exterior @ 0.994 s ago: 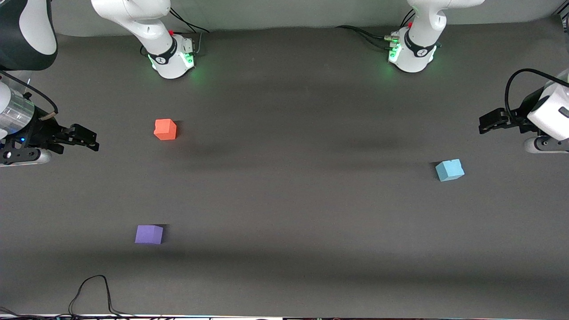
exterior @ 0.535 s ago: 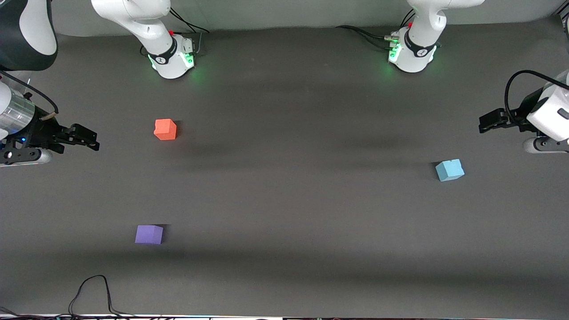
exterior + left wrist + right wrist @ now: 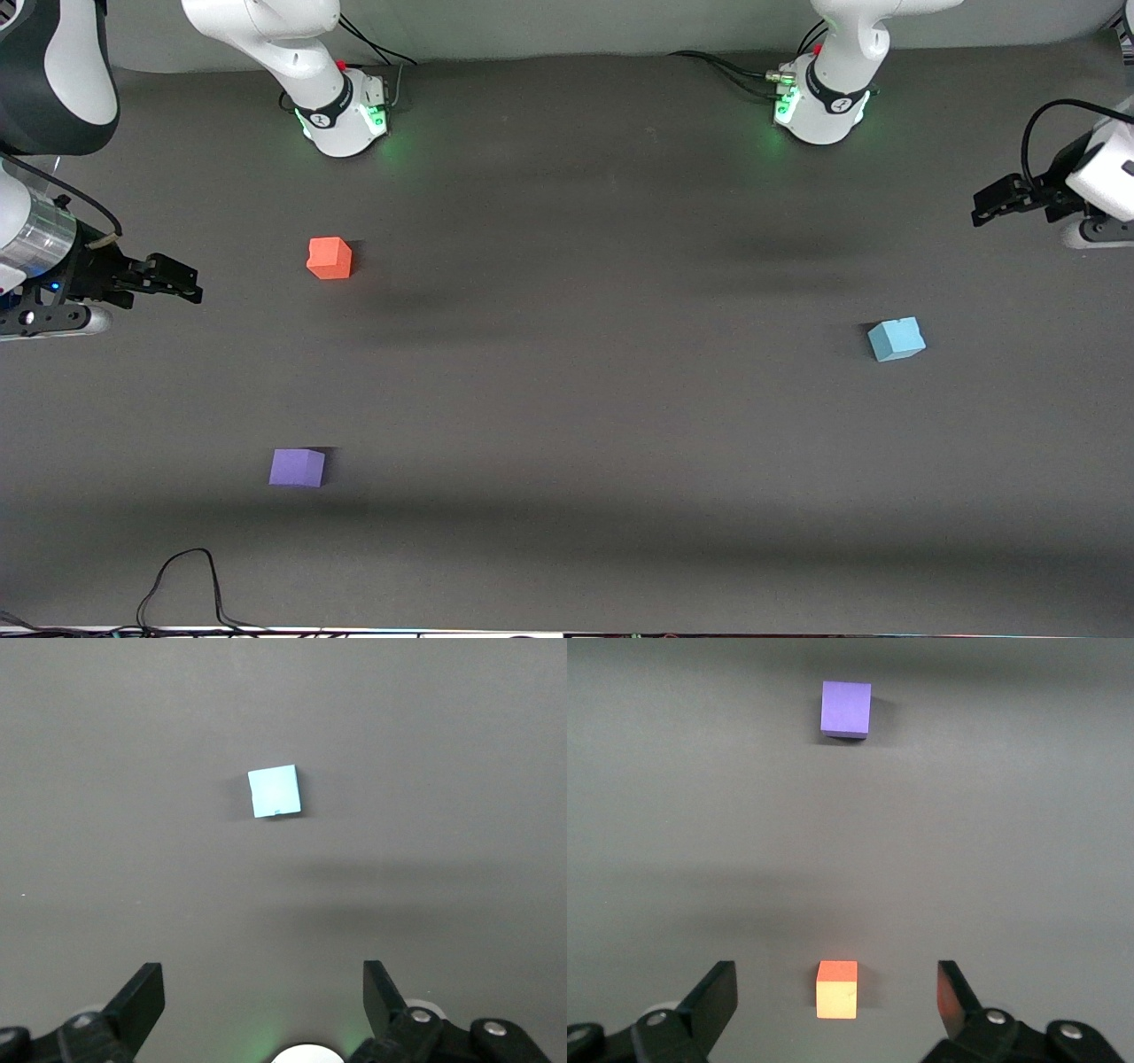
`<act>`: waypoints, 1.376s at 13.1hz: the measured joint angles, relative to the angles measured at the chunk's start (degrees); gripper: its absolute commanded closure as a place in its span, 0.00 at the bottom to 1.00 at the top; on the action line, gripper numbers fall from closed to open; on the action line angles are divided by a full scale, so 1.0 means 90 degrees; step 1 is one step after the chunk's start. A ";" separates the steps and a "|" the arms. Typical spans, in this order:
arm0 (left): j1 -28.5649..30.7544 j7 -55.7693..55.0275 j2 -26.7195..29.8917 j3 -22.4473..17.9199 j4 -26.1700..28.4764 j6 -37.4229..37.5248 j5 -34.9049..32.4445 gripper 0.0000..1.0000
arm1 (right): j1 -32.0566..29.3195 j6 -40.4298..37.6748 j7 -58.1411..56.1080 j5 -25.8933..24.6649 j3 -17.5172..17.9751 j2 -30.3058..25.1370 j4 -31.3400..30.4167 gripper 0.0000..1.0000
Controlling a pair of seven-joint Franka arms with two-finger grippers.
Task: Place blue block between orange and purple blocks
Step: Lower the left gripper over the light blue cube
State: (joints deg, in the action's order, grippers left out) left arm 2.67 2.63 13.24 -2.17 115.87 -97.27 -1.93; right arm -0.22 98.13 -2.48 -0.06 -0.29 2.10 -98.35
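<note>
The light blue block (image 3: 897,339) sits on the dark table toward the left arm's end; it also shows in the left wrist view (image 3: 275,791). The orange block (image 3: 330,258) and the purple block (image 3: 297,467) sit toward the right arm's end, the purple one nearer the front camera. Both show in the right wrist view, orange (image 3: 837,989) and purple (image 3: 846,708). My left gripper (image 3: 979,206) is open and empty, up in the air by the table's end, apart from the blue block. My right gripper (image 3: 190,283) is open and empty, in the air beside the orange block.
The two arm bases (image 3: 341,111) (image 3: 824,102) stand along the table's back edge. A black cable (image 3: 186,585) loops on the table near the front edge, close to the purple block.
My left gripper has moved toward the robots' bases and a little outward, away from the blue block. My right gripper has shifted slightly. The blocks have not moved.
</note>
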 measured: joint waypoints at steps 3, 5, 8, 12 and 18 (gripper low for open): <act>0.0002 0.0000 -0.0041 0.0006 0.0270 -0.0392 -0.0014 0.00 | -0.0001 -0.0001 0.0000 0.0000 -0.0003 0.0000 0.0007 0.00; 0.0002 0.0001 -0.0330 0.0007 0.0400 -0.0825 -0.0016 0.00 | -0.0013 0.0004 0.0000 0.0000 -0.0020 0.0000 0.0011 0.00; 0.0003 0.0001 -0.1018 0.0005 0.0721 -0.1894 -0.0020 0.00 | 0.0000 0.0040 0.0027 0.0000 0.0004 -0.0003 0.0049 0.00; 0.0003 0.0001 -0.1755 0.0005 0.1413 -0.3660 -0.0021 0.00 | -0.0024 -0.0176 0.0130 0.0000 -0.0043 0.0002 0.0451 0.00; 0.0070 0.0001 -0.2601 0.0003 0.1979 -0.5406 -0.0022 0.00 | -0.0001 -0.0407 0.0177 0.0008 -0.0051 0.0053 0.0673 0.00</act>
State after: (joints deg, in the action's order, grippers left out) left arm 3.30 2.64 -10.17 -2.15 133.68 -145.92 -2.13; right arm -0.22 94.46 -0.89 0.02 -0.75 2.58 -92.30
